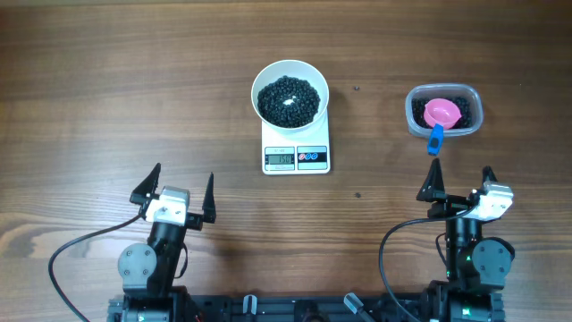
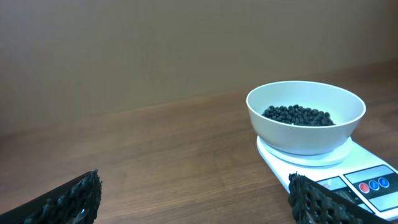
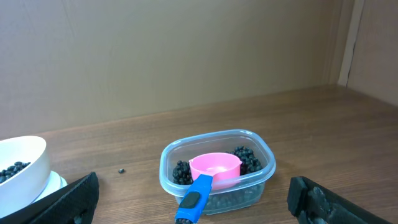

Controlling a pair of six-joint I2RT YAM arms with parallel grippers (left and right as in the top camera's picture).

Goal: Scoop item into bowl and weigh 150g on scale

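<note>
The white bowl (image 1: 290, 93) (image 2: 305, 116) sits on the white scale (image 1: 296, 156) (image 2: 364, 177) at the table's middle, holding a heap of the item, tiny black beans (image 1: 289, 100) (image 2: 298, 115). Part of the bowl (image 3: 18, 174) shows at the right wrist view's left edge. More beans (image 3: 245, 158) lie in a clear tub (image 1: 444, 111) (image 3: 217, 168) at the right, with a pink scoop (image 1: 442, 114) (image 3: 214, 169) resting inside, its blue handle (image 3: 194, 200) over the rim. My left gripper (image 1: 179, 190) (image 2: 193, 199) and right gripper (image 1: 460, 186) (image 3: 193, 202) stand open and empty near the front edge, well apart from everything.
One stray bean (image 3: 121, 170) lies on the wood between scale and tub. Another dark speck (image 1: 357, 88) sits right of the bowl. A plain brown wall stands behind the table in both wrist views.
</note>
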